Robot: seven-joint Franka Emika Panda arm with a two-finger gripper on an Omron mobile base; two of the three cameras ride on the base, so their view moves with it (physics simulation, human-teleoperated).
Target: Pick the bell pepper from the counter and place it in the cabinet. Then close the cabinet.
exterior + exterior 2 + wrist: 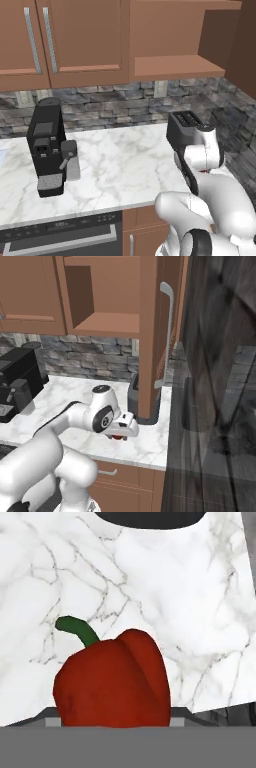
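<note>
Near the counter's (150,443) front right corner, the gripper (118,437) has closed on the bell pepper (114,681), not yet lifted; the open cabinet (150,331) awaits pepper and closing.

A glossy dark red is shown by the pepper (112,679), with a green stem. The counter (120,165) is patterned in white marble with thin grey veins. The cabinet (112,296) is coloured reddish brown, its handle (167,331) silver. The backsplash (125,102) is made up of mottled grey stone. Black is seen on the coffee machine (47,142) and the toaster (184,131).
</note>
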